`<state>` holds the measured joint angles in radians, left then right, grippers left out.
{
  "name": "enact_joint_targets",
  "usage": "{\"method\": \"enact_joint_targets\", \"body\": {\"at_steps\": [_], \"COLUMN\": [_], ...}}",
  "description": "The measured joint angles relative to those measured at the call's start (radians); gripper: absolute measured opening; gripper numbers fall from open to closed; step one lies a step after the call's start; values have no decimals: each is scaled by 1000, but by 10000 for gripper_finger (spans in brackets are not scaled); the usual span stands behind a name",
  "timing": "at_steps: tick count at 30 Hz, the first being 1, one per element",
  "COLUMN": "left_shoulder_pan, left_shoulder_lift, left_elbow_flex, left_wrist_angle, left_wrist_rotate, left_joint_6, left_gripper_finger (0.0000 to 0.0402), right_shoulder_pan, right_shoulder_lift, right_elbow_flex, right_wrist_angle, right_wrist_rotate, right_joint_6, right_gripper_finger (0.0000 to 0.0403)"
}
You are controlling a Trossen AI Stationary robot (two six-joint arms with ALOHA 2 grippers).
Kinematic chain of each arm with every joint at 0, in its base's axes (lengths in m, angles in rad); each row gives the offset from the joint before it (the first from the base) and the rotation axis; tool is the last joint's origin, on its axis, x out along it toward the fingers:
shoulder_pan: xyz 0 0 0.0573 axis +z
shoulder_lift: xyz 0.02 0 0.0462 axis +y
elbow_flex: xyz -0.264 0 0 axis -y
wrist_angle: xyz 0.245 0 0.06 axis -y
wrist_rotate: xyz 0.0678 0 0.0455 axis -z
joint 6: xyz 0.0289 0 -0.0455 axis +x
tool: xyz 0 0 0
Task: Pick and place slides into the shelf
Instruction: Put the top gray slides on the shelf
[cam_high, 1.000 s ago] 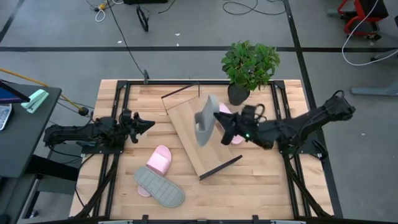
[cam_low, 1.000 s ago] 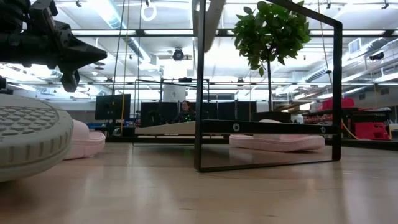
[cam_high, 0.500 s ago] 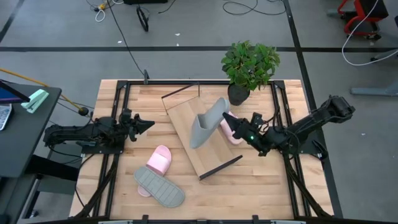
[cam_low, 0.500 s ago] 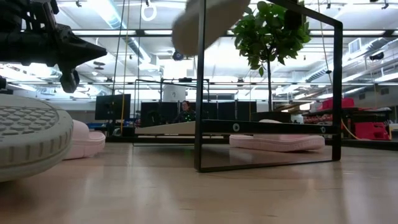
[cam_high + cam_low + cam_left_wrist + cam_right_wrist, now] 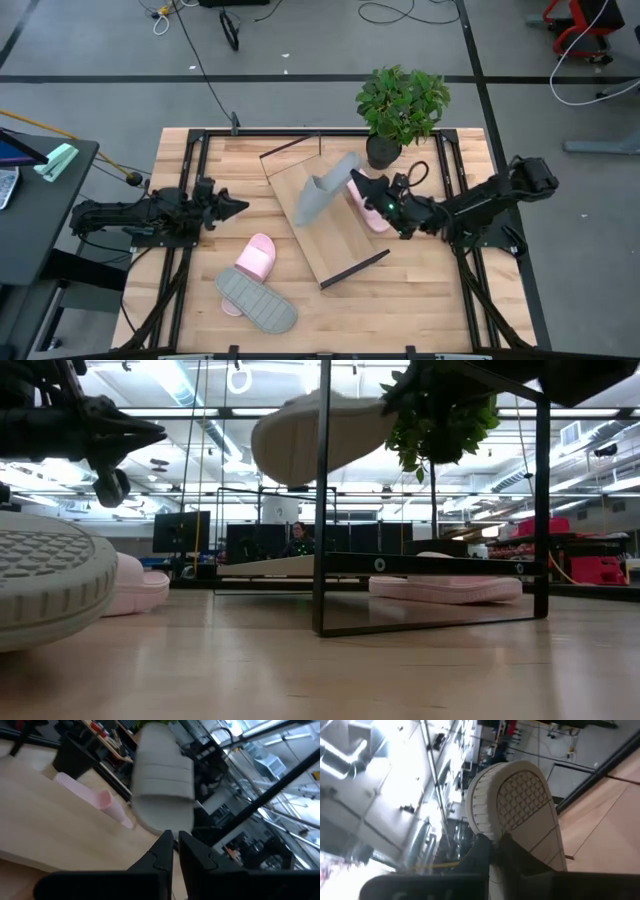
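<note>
Slides lie in several spots: 1 grey slide (image 5: 256,300) sole-up by the table's (image 5: 420,310) near edge, a pink slide (image 5: 257,257) just beyond it, another pink slide (image 5: 372,211) on the shelf's (image 5: 345,240) right side; the right gripper (image 5: 358,186) is clamped on the held grey slide (image 5: 323,189), carried tilted above the shelf's far half, its arm stretched in from the right edge; the left gripper (image 5: 237,204) hovers near the left edge, fingers nearly together, holding nothing.

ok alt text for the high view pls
Seen from above, the right gripper holds a grey slide over the wooden shelf. The left gripper waits at the table's left, near another grey slide and a pink one.
</note>
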<state>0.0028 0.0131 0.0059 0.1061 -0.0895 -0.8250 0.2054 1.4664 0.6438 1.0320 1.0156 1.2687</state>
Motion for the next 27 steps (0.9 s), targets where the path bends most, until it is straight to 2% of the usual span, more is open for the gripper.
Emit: {"method": "enact_joint_targets", "body": {"at_steps": [5, 9, 13, 18, 23, 27], "left_shoulder_pan": [0, 0, 0, 0, 0, 1], "left_shoulder_lift": [0, 0, 0, 0, 6, 13], "left_elbow_flex": [0, 0, 0, 0, 1, 1], "left_wrist_angle": [0, 1, -1, -20, -77, -74], "left_wrist_rotate": [23, 23, 30, 94, 85, 85], "left_joint_6": [5, -28, -142, -234, -484, -604], "left_gripper_finger": [42, 49, 57, 73, 108, 143], "right_shoulder_pan": [-48, -89, -110, -134, -139, -138], "right_shoulder_lift": [87, 160, 210, 241, 241, 241], "right_elbow_flex": [51, 98, 160, 225, 244, 244], "right_wrist_angle": [13, 41, 43, 43, 29, 26], "right_wrist_rotate": [-3, -48, -78, -115, -133, -134], "right_joint_6": [74, 80, 40, -58, -143, -154], "right_gripper_finger": [18, 18, 18, 18, 18, 18]}}
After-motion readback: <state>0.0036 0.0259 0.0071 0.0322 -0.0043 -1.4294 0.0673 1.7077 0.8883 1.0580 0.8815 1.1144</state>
